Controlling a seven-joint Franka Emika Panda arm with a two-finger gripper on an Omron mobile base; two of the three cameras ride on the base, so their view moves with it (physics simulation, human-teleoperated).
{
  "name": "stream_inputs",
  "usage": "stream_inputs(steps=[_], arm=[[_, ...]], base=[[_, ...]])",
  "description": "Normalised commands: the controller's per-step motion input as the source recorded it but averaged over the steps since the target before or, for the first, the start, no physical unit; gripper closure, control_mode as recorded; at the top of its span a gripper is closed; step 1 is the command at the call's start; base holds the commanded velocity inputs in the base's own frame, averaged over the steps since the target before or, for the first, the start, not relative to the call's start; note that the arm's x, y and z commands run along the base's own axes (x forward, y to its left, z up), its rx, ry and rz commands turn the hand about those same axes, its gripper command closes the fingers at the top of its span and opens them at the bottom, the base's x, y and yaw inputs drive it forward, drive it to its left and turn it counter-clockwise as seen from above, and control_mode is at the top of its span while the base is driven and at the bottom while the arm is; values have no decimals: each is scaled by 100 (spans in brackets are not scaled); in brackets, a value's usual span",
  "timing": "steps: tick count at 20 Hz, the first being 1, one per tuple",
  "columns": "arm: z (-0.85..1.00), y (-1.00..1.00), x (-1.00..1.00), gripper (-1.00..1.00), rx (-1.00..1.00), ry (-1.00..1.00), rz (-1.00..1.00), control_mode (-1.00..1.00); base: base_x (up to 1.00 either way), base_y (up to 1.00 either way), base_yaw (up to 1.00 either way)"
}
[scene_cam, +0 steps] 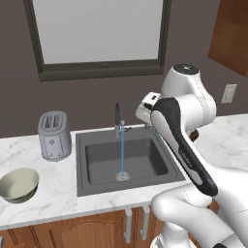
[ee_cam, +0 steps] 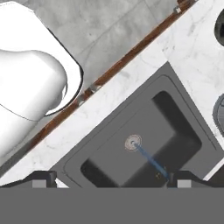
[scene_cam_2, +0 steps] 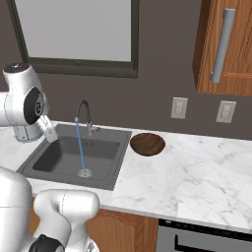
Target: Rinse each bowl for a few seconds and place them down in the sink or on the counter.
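A pale cream-green bowl (scene_cam: 19, 185) rests upright on the counter (scene_cam: 58, 193) at the far left, in front of the toaster. On the counter just right of the sink (scene_cam_2: 54, 156) lies a dark brown bowl (scene_cam_2: 147, 144). From the arched faucet (scene_cam_2: 84, 114) a thin blue stream of water (scene_cam_2: 80, 147) falls onto the drain (ee_cam: 133, 142). My gripper (scene_cam_2: 51, 135) hangs over the sink, pointing down. In the hand view the gripper (ee_cam: 113, 179) is open, with nothing between its fingertips, and the basin lies below it.
A silver toaster (scene_cam: 54, 135) stands at the back left of the counter. Wall outlets (scene_cam_2: 178, 107) sit above the marble on the right, where a wooden wall cabinet (scene_cam_2: 226, 44) hangs. A window (scene_cam: 99, 34) is behind the faucet.
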Motion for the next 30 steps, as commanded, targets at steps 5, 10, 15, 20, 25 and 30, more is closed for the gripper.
stream_inputs(steps=[5, 10, 15, 20, 25, 30], arm=[[0, 73, -25, -100, 2, -2, 8, -100], [-10, 89, -11, -100, -3, -1, 7, -100], [-7, 89, 0, -100, -6, 0, 9, -100], [-4, 84, 0, -100, -7, 0, 9, -100], [-2, 67, 10, -100, -3, 2, 9, -100], [-9, 38, 7, -100, 0, 6, 11, -100]], base=[[0, 0, 0], [0, 0, 0], [0, 0, 0], [0, 0, 0], [0, 0, 0], [0, 0, 0]])
